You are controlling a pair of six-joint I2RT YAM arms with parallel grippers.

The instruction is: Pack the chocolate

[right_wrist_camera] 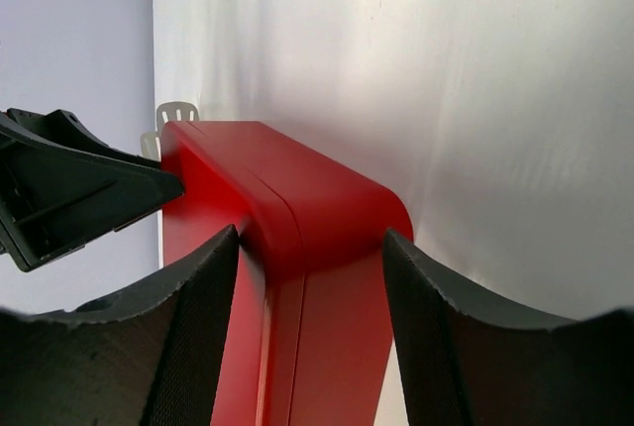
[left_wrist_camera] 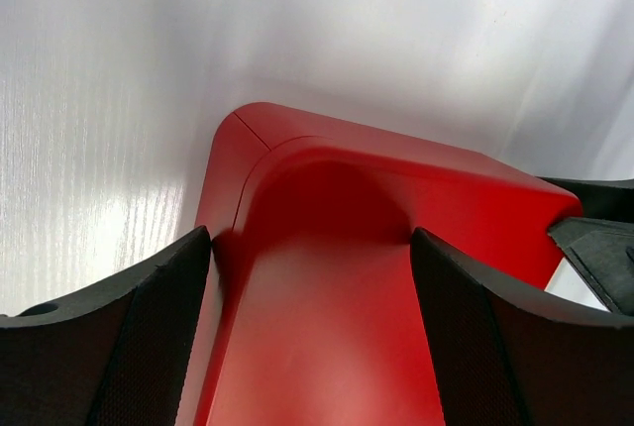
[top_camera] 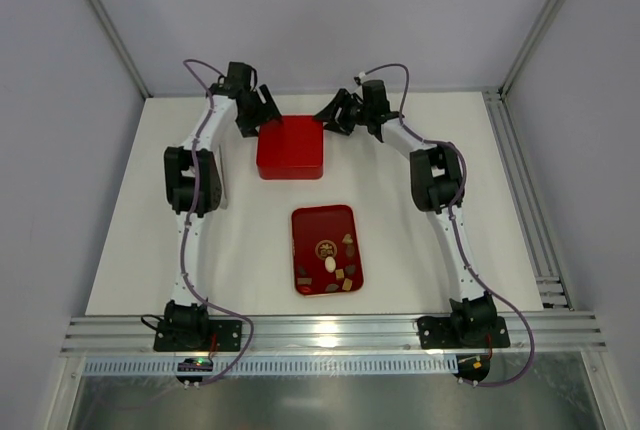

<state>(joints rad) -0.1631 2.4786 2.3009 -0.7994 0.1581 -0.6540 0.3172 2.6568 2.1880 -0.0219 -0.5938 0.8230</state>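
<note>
Several chocolate pieces point(top_camera: 331, 265), dark brown, tan and cream-white, lie on a flat red tray point(top_camera: 308, 225) at the table's middle. A closed red square box point(top_camera: 290, 147) stands behind it. My left gripper point(top_camera: 262, 120) is open and straddles the box's far left corner point(left_wrist_camera: 327, 178), with the box between its fingers point(left_wrist_camera: 149, 327). My right gripper point(top_camera: 335, 116) is open and straddles the far right corner point(right_wrist_camera: 297, 183), with its fingers point(right_wrist_camera: 436, 337) close to the box's sides. Neither gripper holds a chocolate.
Metal frame posts stand at the back corners of the white table point(top_camera: 440, 210). An aluminium rail point(top_camera: 330, 332) carries the arm bases along the near edge. A rail point(top_camera: 520, 200) runs down the table's right side.
</note>
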